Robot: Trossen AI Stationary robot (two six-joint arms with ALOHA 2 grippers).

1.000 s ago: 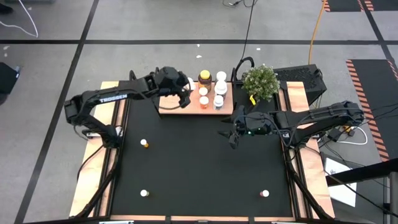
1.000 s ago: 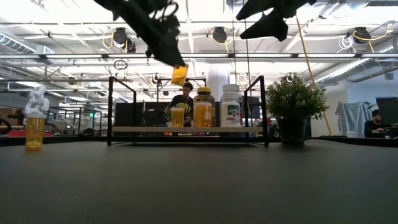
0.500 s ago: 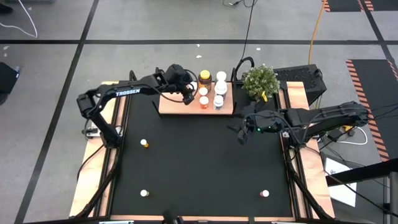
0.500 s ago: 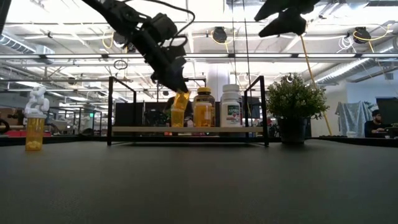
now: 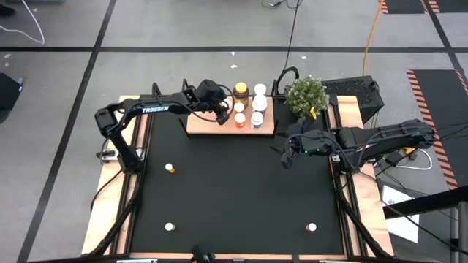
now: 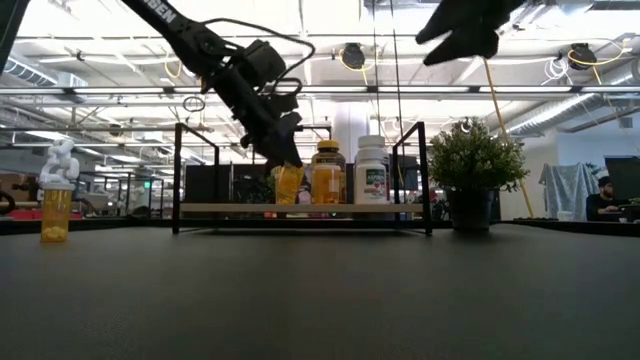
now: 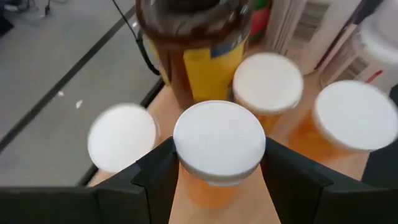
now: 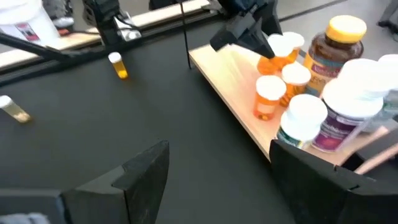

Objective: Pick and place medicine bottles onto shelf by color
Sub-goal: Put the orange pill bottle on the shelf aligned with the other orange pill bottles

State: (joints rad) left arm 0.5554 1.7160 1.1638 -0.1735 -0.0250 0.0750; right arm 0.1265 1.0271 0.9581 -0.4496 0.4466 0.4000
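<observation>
You see orange bottles (image 7: 217,155) with white caps beside a brown jar (image 7: 196,46) with a yellow label. The shelf (image 5: 205,126) is light wood; the mat (image 5: 234,190) is black.

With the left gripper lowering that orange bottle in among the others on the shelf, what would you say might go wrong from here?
1. The left gripper holds the orange bottle tight among neighbours: the amber jar and other white-capped orange bottles. Opening or retreating, its fingers might knock one over.
2. In the low view the orange bottle looks slightly tilted above the shelf, so it could topple if released early.
3. The right gripper hovers open near the shelf; the arms could crowd each other.
</observation>
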